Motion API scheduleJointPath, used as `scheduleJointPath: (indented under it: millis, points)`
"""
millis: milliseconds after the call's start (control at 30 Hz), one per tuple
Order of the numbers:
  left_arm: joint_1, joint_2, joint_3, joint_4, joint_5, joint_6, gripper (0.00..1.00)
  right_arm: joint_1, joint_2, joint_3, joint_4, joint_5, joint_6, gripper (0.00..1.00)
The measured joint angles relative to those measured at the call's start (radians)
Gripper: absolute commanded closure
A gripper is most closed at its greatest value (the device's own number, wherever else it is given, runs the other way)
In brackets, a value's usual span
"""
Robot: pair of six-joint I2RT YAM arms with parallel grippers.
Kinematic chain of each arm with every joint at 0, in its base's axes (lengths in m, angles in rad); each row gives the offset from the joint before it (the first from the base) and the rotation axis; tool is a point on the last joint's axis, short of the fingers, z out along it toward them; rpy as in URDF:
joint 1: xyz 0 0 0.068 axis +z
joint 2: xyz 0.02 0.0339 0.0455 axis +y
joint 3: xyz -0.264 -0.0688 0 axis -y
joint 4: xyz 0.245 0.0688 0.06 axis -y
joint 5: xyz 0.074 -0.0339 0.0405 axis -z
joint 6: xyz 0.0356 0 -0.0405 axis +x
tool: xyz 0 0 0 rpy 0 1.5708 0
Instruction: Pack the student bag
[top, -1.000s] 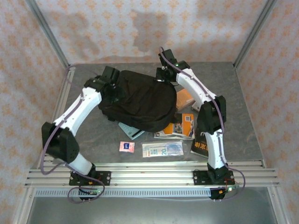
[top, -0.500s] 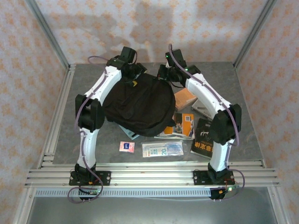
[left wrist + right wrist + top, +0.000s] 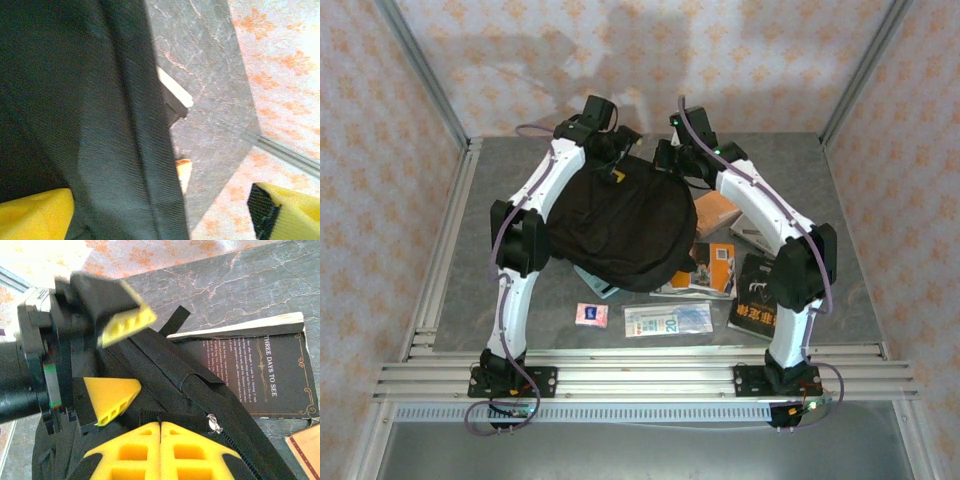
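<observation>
Across the grey marbled bench (image 3: 840, 190), top view: the large soft black fabric student bag (image 3: 620, 225) lies with its far edge between both arms, presumably to expose the opening, itself hidden. Left wrist view: my left jaws stand apart, bag fabric between them. Right wrist view: my right jaws are together beside the metal zip pull (image 3: 215, 423); pinched fabric cannot be confirmed. A black lettered book (image 3: 260, 375) is partly covered.

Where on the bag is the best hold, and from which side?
Likely the zip edge at the far end of the bag, coming from the far side, jaws astride it: that edge forms a thin fold, while the rest is a broad slack mound.
</observation>
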Motion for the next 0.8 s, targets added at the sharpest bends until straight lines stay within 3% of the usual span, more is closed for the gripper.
scheduleJointPath:
  millis: [233, 367, 500, 533, 667, 700, 800]
  points:
    - [-0.009, 0.039, 0.038, -0.016, 0.015, -0.010, 0.08, 0.013, 0.000, 0.000, -0.004, 0.011, -0.025, 1.00]
    - [-0.016, 0.072, 0.046, -0.042, 0.014, -0.009, 0.25, 0.019, 0.000, 0.000, 0.005, 0.019, -0.037, 1.00]
    - [-0.023, 0.108, 0.050, -0.045, 0.015, 0.002, 0.54, 0.031, -0.003, -0.012, 0.011, 0.034, -0.045, 1.00]
    - [-0.024, 0.115, 0.050, -0.045, 0.015, 0.000, 0.57, 0.033, -0.004, -0.020, 0.013, 0.042, -0.045, 1.00]
    - [-0.027, 0.126, 0.050, -0.053, 0.010, 0.033, 0.53, 0.038, -0.009, -0.065, 0.005, 0.122, -0.045, 1.00]
    - [-0.027, 0.125, 0.051, -0.061, 0.003, 0.050, 0.52, 0.037, -0.009, -0.071, -0.007, 0.151, -0.045, 0.96]
    - [-0.029, 0.108, 0.051, -0.108, -0.042, 0.118, 0.47, 0.017, -0.008, -0.076, -0.038, 0.209, -0.042, 0.57]
